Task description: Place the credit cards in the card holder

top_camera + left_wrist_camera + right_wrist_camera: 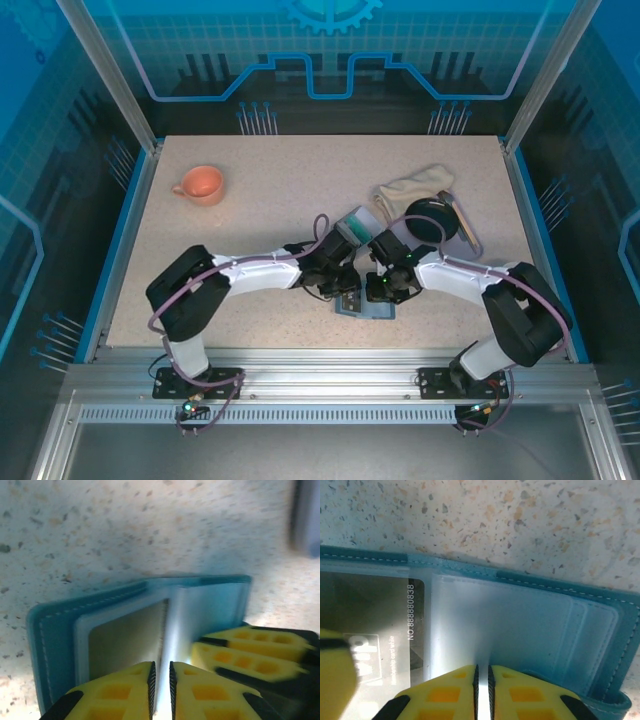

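Note:
The card holder (367, 307) lies open and flat near the table's front edge, teal-blue with light inner slots (530, 625), also seen in the left wrist view (215, 597). A dark credit card (375, 615) printed with a number and "VIP" lies flat on its one half (125, 640). Both grippers meet over the wallet. My left gripper (160, 675) is closing, tips down at the card's inner edge beside the fold. My right gripper (482, 675) is slightly open, tips on the bare half. Its yellow fingers (250, 652) show beside the left one.
An orange cup (200, 184) stands at the back left. A clear plastic box (360, 222) sits just behind the arms' wrists. A cream cloth (415, 186) and a black round object (432, 220) lie at the back right. The table's front edge (300, 345) is close.

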{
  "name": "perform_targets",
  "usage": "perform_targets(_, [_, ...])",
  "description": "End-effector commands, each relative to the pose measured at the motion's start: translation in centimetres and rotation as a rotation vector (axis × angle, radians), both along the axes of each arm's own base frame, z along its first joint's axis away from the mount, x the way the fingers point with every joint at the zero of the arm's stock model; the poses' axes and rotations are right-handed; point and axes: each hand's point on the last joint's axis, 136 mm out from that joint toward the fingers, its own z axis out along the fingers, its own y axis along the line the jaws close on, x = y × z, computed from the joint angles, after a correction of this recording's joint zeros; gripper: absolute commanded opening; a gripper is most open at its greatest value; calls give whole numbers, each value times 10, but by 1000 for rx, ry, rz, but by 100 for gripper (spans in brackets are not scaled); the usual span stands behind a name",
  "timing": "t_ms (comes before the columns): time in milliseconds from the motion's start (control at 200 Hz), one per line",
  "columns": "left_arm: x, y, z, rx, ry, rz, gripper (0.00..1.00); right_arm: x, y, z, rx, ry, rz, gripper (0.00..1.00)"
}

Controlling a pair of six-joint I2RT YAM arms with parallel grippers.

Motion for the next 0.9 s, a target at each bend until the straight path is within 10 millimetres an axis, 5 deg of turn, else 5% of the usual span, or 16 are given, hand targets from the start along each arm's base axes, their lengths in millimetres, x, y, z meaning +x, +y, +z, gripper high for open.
perform_targets(0, [-10,4,-18,33,81,19,16,-1,-3,2,9,-3,-1,16])
perform_targets(200, [-28,39,-53,164,142,60,12,-3,-41,6,-180,-23,-52,17])
perform_targets(430, [-33,55,-63,181,149,71,12,-10,-80,4,-327,-10,-129,18])
perform_targets(895, [-34,64,-60,204,132,69,12,-7,-87,-10,-305,75,-136,16])
